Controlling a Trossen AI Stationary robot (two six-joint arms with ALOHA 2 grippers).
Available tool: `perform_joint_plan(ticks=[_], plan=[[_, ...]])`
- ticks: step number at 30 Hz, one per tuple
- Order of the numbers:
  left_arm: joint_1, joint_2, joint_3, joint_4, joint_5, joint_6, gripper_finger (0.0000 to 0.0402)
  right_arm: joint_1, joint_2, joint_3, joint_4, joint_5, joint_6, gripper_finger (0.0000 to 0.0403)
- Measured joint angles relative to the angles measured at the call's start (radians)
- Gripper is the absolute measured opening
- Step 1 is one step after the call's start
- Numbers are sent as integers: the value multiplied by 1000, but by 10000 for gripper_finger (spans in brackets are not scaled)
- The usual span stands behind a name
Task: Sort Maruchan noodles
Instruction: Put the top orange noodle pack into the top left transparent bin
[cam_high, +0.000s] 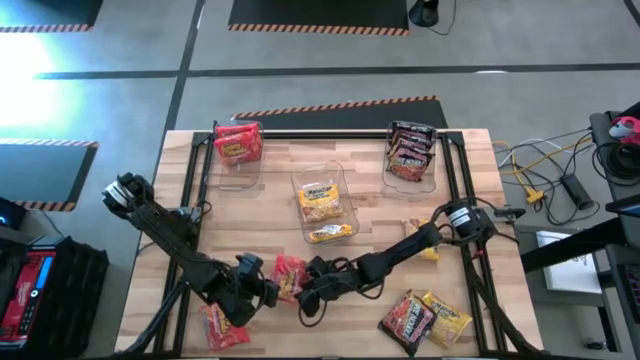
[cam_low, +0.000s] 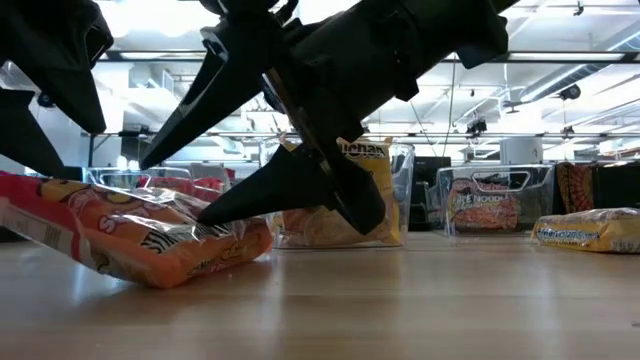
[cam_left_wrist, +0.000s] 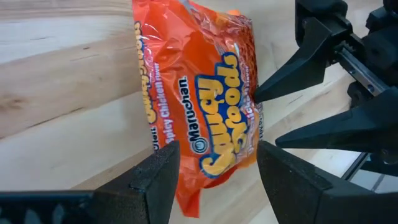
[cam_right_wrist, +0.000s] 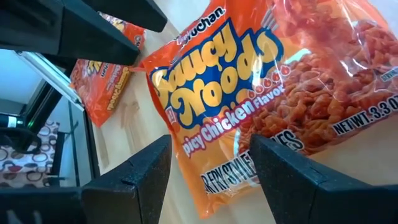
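Red packet (cam_high: 290, 277) flat, long axis between both pincers

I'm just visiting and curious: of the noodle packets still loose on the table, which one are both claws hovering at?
The red-orange packet at the front middle, lying between the left gripper and right gripper. The other loose packets lie off to either side, away from both.

Light wooden slatted bench (cam_high: 200, 200), carrying three clear bins (cam_high: 322, 190) toward the far side. Lying loose along the near edge: an orange-red packet (cam_high: 289, 277), another red packet (cam_high: 224, 326), a dark packet (cam_high: 406, 318) touching a yellow packet (cam_high: 446, 318).
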Motion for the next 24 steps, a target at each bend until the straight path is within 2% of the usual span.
perform_joint_plan(ticks=[13, 24], plan=[[1, 43, 0, -52, -9, -26, 197, -11, -1, -9, -19, 4, -28, 214], [0, 79, 0, -6, -93, -40, 197, -14, 0, -20, -35, 2, -35, 214]])
